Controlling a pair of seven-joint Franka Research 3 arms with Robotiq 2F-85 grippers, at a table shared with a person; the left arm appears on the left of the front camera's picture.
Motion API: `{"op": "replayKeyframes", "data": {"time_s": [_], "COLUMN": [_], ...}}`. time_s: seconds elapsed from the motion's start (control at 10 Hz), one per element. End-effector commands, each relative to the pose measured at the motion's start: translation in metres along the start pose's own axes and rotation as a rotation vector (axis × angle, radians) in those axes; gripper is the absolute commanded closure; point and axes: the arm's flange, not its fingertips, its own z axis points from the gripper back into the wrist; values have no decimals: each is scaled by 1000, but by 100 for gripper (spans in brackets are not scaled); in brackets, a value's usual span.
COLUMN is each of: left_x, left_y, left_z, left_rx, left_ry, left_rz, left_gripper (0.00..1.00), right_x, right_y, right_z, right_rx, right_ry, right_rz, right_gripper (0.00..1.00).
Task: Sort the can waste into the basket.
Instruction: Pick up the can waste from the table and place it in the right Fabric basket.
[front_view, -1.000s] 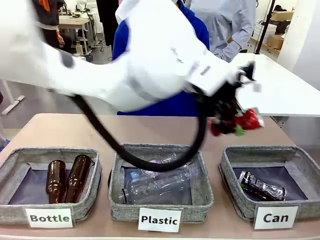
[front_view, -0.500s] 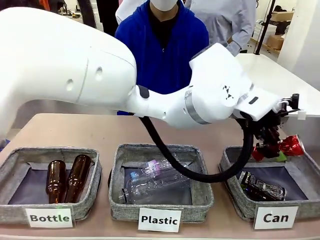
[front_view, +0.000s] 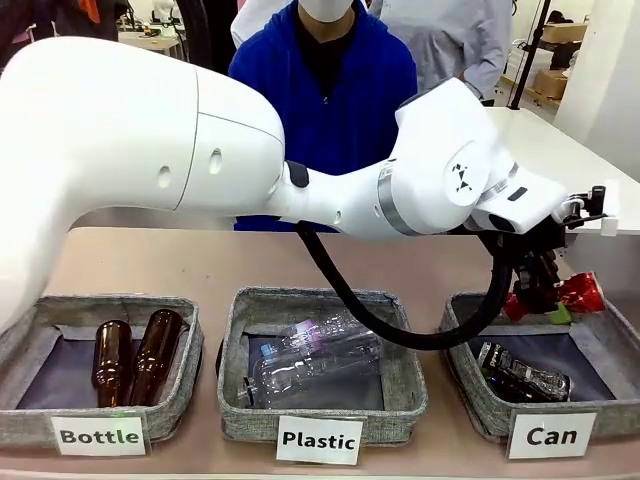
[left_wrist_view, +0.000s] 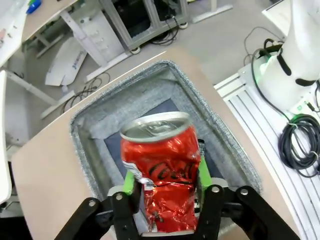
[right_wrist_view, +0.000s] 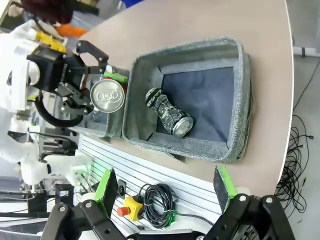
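The left hand hangs over the basket marked "Can", its green pads against either side of a crushed red can; whether they are truly clamped or just easing off, I cannot tell. The step in hand looks like the drop itself. The next move calls only for the pads to part so the can falls straight down below the hand, beside the dark crushed can already lying in there.

The right hand is spread wide and empty, looking down on that basket from above.

White cards along the front read "Bottle", "Plastic" and "Can". The red can bears a black looping script, too crumpled to read
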Motion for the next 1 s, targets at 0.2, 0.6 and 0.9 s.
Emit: {"op": "replayKeyframes", "data": {"time_s": [0.2,0.6,0.9], "left_x": [5,-5,-33], "left_y": [6,-5,-40], "left_z": [5,38,126], "left_rx": [-9,-2,25], "left_ry": [23,86,146], "left_rz": [-7,-2,58], "left_gripper": [0,0,0], "right_x": [1,0,48], "right_y": [4,0,32], "right_z": [3,0,-34], "right_rx": [-7,0,150], "right_ry": [12,-1,2], "right_rz": [-14,0,107], "right_gripper": [0,0,0]}}
